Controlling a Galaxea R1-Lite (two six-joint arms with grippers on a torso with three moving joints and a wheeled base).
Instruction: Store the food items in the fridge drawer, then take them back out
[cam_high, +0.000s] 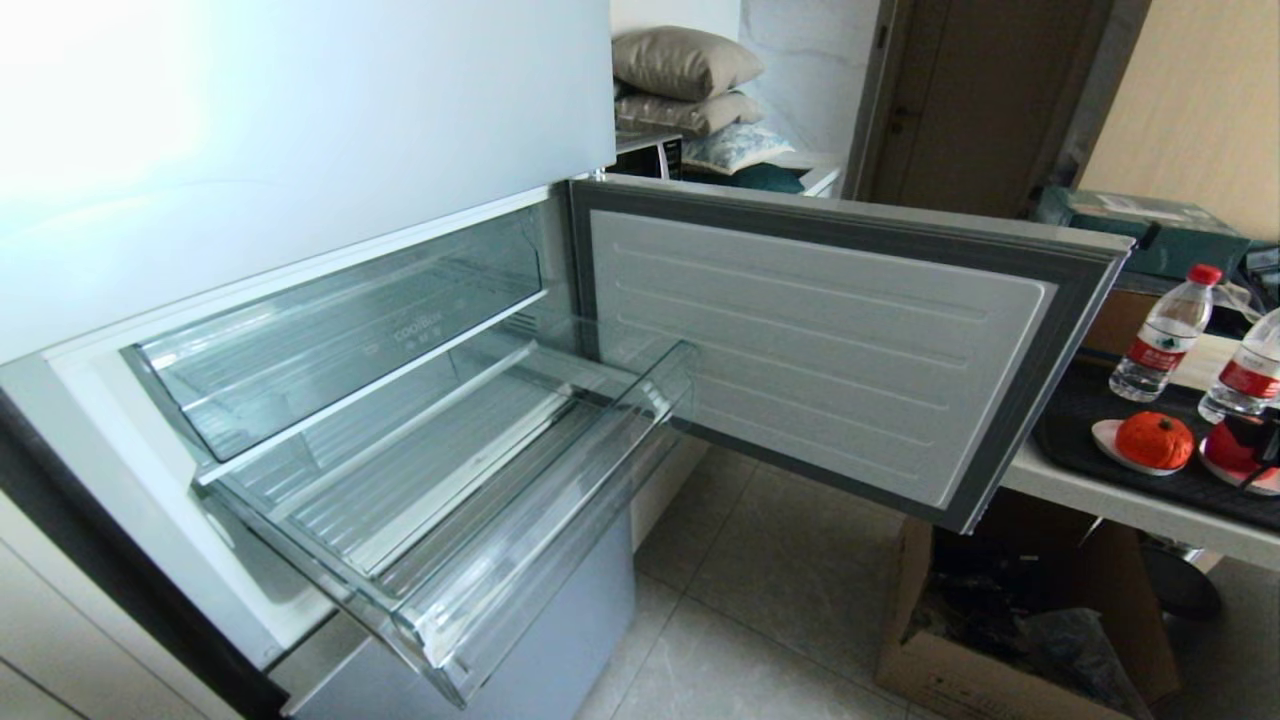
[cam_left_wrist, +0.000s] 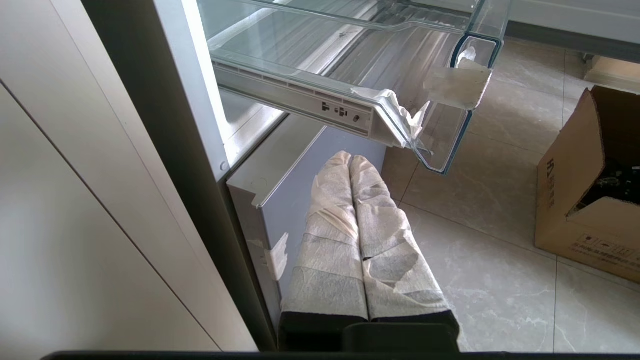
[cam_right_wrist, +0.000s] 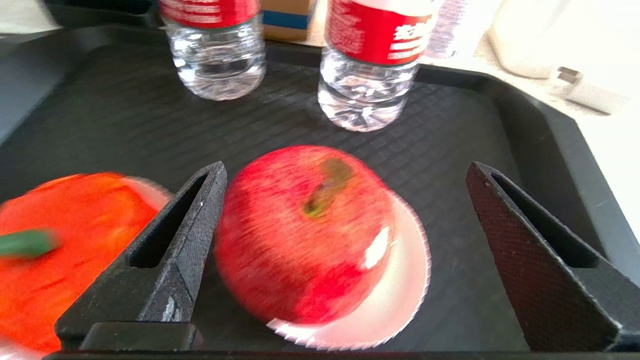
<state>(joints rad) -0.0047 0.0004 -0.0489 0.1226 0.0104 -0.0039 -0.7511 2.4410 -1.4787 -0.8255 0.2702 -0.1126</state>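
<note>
Food items, your red toy apple (cam_right_wrist: 305, 235) and ribbed orange pumpkin (cam_high: 1154, 440), sit on the black tray (cam_right_wrist: 100, 120); clear plastic fridge drawer (cam_high: 440, 500) stands open, empty. Right gripper (cam_right_wrist: 345, 250) straddles the apple, jaws wide; left gripper (cam_left_wrist: 352, 167) pressed closed.

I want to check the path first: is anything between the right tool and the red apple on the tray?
Nothing visible: the right tool is open, the red apple sits between its fingers on the black tray.
</note>
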